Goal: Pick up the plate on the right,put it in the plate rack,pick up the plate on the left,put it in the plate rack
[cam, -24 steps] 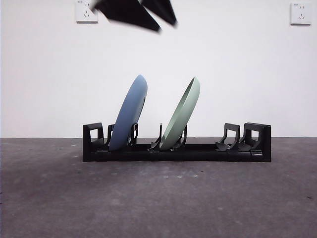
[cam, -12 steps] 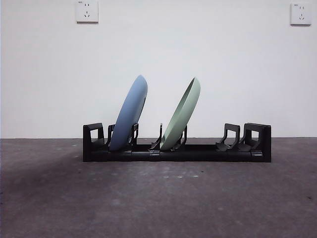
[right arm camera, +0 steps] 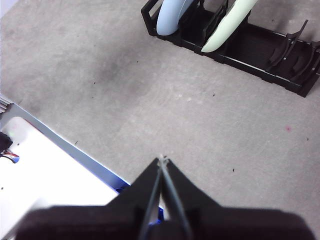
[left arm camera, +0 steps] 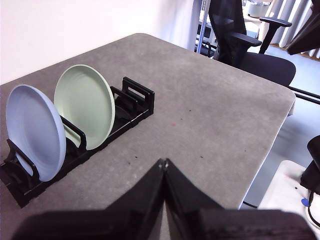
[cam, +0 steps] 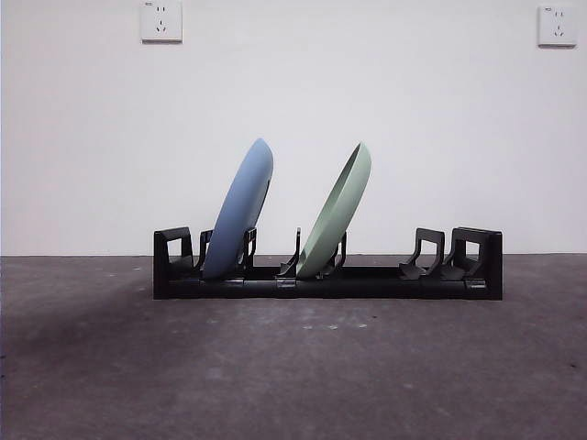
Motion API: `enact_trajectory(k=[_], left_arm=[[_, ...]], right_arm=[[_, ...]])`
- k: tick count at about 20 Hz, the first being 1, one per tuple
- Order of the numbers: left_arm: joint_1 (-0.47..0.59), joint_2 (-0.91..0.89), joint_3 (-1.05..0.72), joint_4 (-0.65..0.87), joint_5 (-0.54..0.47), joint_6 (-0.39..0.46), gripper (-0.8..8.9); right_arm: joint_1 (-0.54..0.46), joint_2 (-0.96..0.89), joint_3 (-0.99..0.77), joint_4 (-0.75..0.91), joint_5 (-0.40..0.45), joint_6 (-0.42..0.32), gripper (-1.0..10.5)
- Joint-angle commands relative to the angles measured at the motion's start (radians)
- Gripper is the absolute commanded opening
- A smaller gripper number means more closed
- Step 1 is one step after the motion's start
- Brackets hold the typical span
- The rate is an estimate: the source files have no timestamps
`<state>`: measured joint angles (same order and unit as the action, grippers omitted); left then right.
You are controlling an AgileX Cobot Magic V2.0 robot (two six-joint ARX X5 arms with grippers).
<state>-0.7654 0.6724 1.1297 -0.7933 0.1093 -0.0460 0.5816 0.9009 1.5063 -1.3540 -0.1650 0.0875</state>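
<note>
The long black plate rack [cam: 367,280] stands across the grey table. A blue plate [cam: 240,209] leans in its left slots and a pale green plate [cam: 337,211] leans in the middle slots; both tilt to the right. The rack's right slots hold nothing. In the left wrist view the blue plate [left arm camera: 35,132], green plate [left arm camera: 85,106] and rack [left arm camera: 131,102] lie well ahead of my left gripper [left arm camera: 164,162], which is shut and holds nothing. My right gripper [right arm camera: 162,160] is shut too, high above the table's edge, far from the rack [right arm camera: 260,47].
Two wall sockets [cam: 161,20] sit high on the white wall. An office chair [left arm camera: 240,35] stands beyond the table's far corner. A white surface [right arm camera: 45,175] lies below the table's edge in the right wrist view.
The black jaws that showed at the top left of the front view one second ago have risen out of sight. Plates and rack have not moved.
</note>
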Motion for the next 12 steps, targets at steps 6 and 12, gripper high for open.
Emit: enact_trajectory(k=[6, 12], left_arm=[[-0.002, -0.002, -0.002, -0.003, 0.001, -0.002, -0.04], [-0.002, 0.012, -0.002, -0.006, -0.001, -0.002, -0.04]], right_arm=[[0.0, 0.002, -0.007, -0.024, 0.002, 0.037, 0.0], [0.0, 0.023, -0.007, -0.024, 0.059, 0.037, 0.0]])
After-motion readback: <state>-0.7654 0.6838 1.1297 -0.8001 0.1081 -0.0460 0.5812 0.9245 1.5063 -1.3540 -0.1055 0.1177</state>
